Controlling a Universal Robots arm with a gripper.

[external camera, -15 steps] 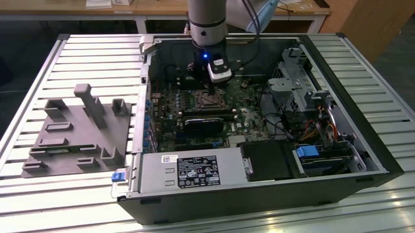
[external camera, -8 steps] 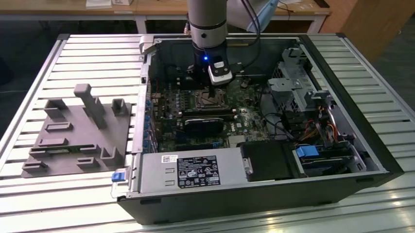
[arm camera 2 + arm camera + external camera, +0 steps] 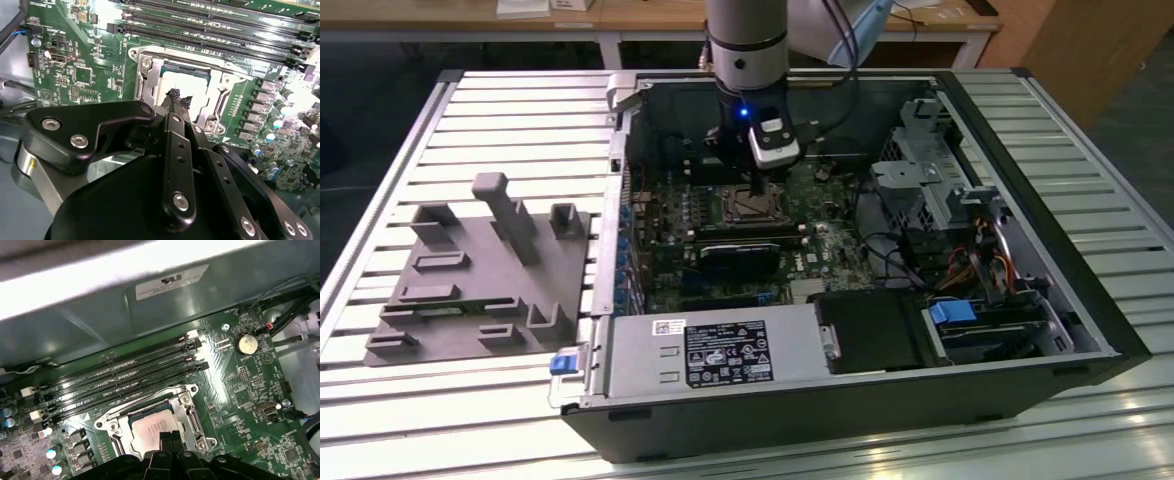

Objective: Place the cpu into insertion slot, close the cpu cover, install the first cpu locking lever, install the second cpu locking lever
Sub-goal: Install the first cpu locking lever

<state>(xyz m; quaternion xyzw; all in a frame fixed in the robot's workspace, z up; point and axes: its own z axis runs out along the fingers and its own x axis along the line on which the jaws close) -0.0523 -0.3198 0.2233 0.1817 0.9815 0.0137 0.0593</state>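
Gripper (image 3: 765, 190): black anodised metal linkage arms with bright screw heads. In both wrist views the two slim dark fingers (image 3: 172, 97) are drawn narrow, side by side, and nothing shows between them. The tips hang directly over the cpu, but I cannot tell whether they touch it.

Cpu (image 3: 147, 430): a small flat square chip with a dull, pale silver metal top. It is seated in the insertion slot (image 3: 145, 410), a square socket whose dark inner edge shows along one side of the chip. The cpu cover (image 3: 192, 415), a thin silvery stamped-metal frame plate with a square window, appears to lie flat around the chip, with round screw heads at its corners.

Just beside the socket are long narrow glossy black slots (image 3: 125, 375), set parallel on the green circuit board (image 3: 240, 405). A round shiny coin cell (image 3: 246, 343) sits further out on the board.

Exterior view, with the socket as dial centre:
- The grey cylindrical arm (image 3: 747, 40) comes in from 12 o'clock.
- A grey sheet-metal power supply box (image 3: 640, 350) with a label lies at 6 o'clock.
- A black rounded rectangular block (image 3: 874, 330) lies at 5 o'clock.
- A grey moulded fixture plate (image 3: 480, 270) with upright posts lies at about 8 o'clock, outside the dark steel computer case (image 3: 1094, 320).
- Everything rests on a ribbed aluminium table (image 3: 400, 400).
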